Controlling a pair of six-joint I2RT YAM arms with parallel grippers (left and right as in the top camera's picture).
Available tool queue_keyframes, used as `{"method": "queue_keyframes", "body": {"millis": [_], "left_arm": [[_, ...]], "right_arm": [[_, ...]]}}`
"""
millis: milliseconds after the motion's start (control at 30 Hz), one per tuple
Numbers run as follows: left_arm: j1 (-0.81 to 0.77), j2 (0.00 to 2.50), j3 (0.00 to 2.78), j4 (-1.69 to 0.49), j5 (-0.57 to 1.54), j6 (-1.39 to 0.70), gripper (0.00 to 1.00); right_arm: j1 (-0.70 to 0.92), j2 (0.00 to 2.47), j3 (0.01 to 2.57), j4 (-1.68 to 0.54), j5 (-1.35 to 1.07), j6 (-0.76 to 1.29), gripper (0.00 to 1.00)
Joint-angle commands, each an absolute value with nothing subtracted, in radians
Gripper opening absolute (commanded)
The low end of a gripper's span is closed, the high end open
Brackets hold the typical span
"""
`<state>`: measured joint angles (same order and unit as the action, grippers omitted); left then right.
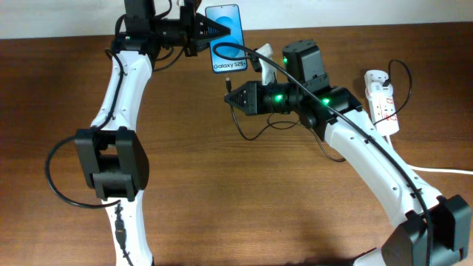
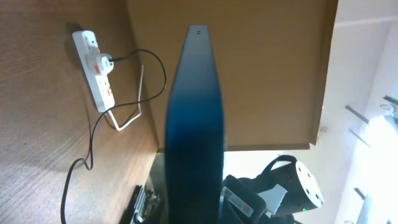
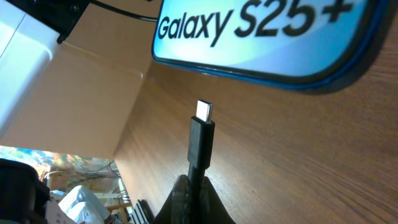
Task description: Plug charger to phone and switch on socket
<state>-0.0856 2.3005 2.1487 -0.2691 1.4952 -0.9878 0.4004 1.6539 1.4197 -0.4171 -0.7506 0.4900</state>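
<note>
The phone (image 1: 228, 41), blue screen with black "Galaxy S25+" text, is held at the table's far edge by my left gripper (image 1: 214, 31), which is shut on it. In the left wrist view the phone (image 2: 194, 124) shows edge-on. My right gripper (image 1: 230, 94) is shut on the charger plug (image 3: 201, 142), its silver tip pointing at the phone's lower edge (image 3: 261, 43) with a small gap between them. The thin black charger cable (image 1: 255, 133) loops below the right gripper. The white socket (image 1: 382, 100) lies at the right, and shows in the left wrist view (image 2: 93, 62) with the charger plugged in.
A black box-shaped part belongs to the right arm. A thick white cord (image 1: 443, 171) runs from the socket to the right edge. The table's far edge (image 1: 369, 28) is close behind the phone.
</note>
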Motion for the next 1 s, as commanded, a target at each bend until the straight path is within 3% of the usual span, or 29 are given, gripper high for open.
{"method": "queue_keyframes", "body": {"millis": [0, 967], "left_arm": [[-0.062, 2.336, 2.16, -0.298, 1.511, -0.979, 0.0], [-0.081, 2.353, 2.16, -0.305, 1.573, -0.975, 0.0]], "right_arm": [[0.403, 1.631, 1.439, -0.41, -0.775, 0.479, 0.04], [0.378, 1.708, 1.439, -0.364, -0.865, 0.581, 0.04]]}}
